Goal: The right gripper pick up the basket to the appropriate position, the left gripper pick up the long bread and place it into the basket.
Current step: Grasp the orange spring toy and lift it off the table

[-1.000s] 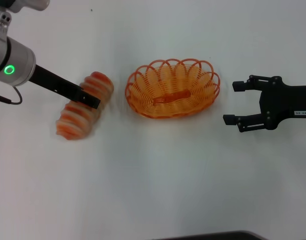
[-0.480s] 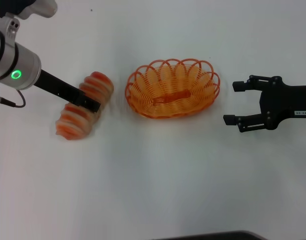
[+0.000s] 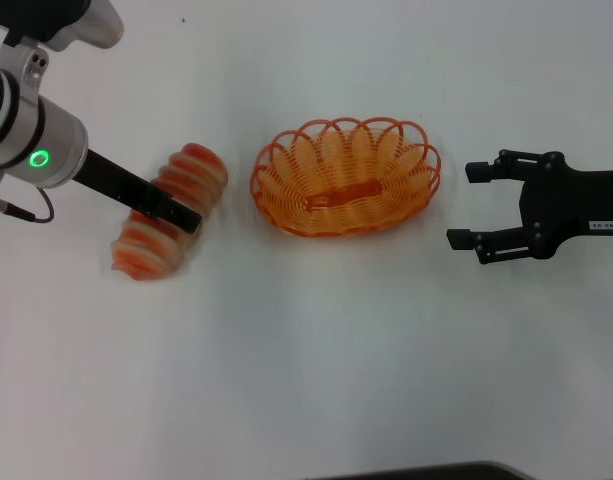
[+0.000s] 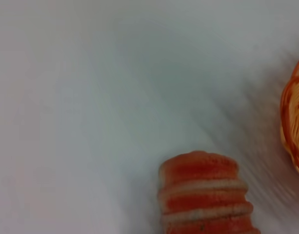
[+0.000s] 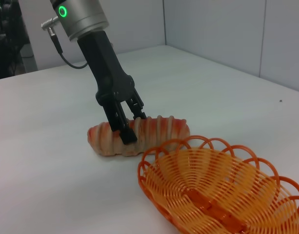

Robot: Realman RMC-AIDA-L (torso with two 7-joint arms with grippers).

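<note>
The long bread (image 3: pixel 146 245), cream-tan with orange-red stripes, lies on the white table left of the basket. It also shows in the right wrist view (image 5: pixel 156 130) and the left wrist view (image 4: pixel 203 197). My left gripper (image 3: pixel 178 213) reaches down across the bread's middle. In the right wrist view (image 5: pixel 130 123) one finger is in front of the loaf and one behind, with the gripper open. The bread rests on the table. The orange wire basket (image 3: pixel 346 176) stands empty at the centre; it also shows in the right wrist view (image 5: pixel 217 192). My right gripper (image 3: pixel 468 206) is open, a little right of the basket.
The white table (image 3: pixel 316 360) is bare in front of the basket and the bread. A grey wall (image 5: pixel 227 29) stands behind the table in the right wrist view. The basket's rim (image 4: pixel 294 131) shows at the edge of the left wrist view.
My left arm's wrist has shifted a little towards the bread and lower in the head view, with the fingers staying on the loaf. The bread has not moved. The right arm has not moved.
</note>
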